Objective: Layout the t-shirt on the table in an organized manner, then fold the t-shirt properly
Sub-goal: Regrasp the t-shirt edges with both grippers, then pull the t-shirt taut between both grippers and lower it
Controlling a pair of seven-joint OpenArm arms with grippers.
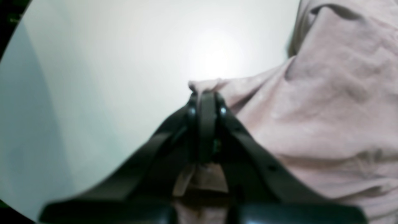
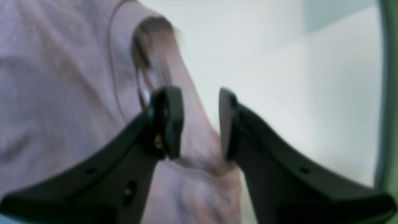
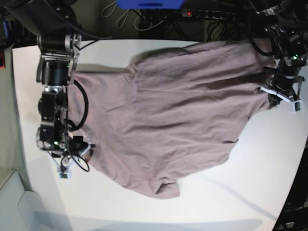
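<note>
The mauve-pink t-shirt [image 3: 178,120] lies spread and wrinkled across the white table [image 3: 240,197]. One sleeve points toward the front edge. My left gripper [image 1: 206,93] is shut on a pinched corner of the t-shirt [image 1: 326,109]. In the base view this left gripper [image 3: 266,91] holds the shirt's right edge. My right gripper [image 2: 199,121] stands open, its black fingers apart, with a ridge of the t-shirt [image 2: 62,77] running loosely between them over the table [image 2: 279,77]. In the base view the right gripper [image 3: 89,148] sits at the shirt's left edge.
A blue object [image 3: 149,4] and a power strip [image 3: 207,14] with cables lie beyond the table's far edge. The right arm's black links [image 3: 53,96] stand over the table's left side. Bare white tabletop [image 1: 108,77] spreads beyond the left gripper.
</note>
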